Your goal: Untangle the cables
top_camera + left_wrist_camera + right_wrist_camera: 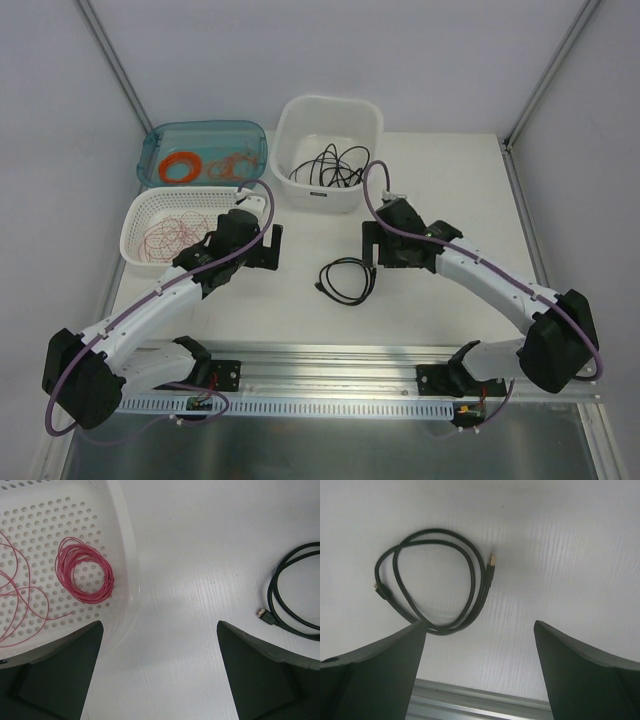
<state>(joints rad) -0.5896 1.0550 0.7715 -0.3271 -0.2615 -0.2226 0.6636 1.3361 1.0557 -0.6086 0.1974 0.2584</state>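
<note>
A black cable lies in a loose loop on the white table between my two grippers. It also shows in the right wrist view and at the right edge of the left wrist view. More black cables lie tangled in the white tub. Loose red wire loops lie in the white perforated basket. My left gripper is open and empty beside the basket. My right gripper is open and empty above the table just right of the black loop.
A teal bin at the back left holds a neat orange ring and a loose orange tangle. A neat pink ring lies in the basket. A metal rail runs along the near table edge. Frame posts stand at the back corners.
</note>
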